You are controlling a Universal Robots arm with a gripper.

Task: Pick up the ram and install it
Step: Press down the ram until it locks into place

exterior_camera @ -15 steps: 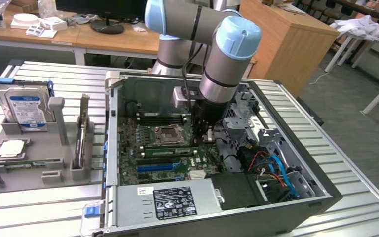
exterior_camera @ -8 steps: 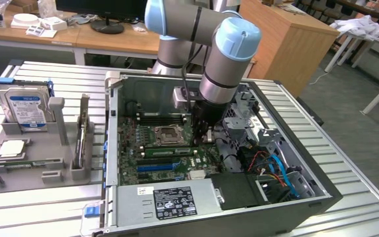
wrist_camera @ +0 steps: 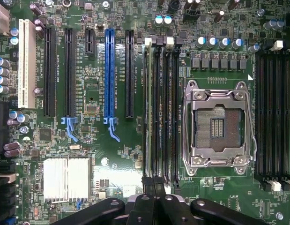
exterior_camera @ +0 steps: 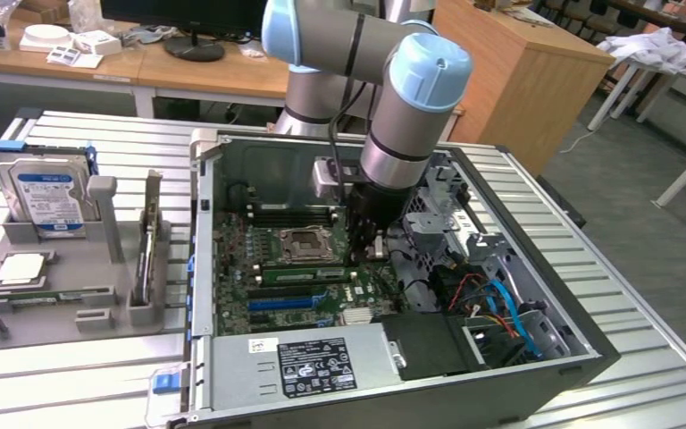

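Pincer, black and closed tight, is hovering over the green motherboard, where the long green ram stick is sitting in the outermost black memory slot beside the empty silver CPU socket.

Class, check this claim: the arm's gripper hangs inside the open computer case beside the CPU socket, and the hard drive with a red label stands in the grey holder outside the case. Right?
Not quite. The hard drive has a blue label, not red, as the exterior view shows. The rest holds: the gripper hangs inside the computer case beside the CPU socket, and the drive stands in the grey holder.
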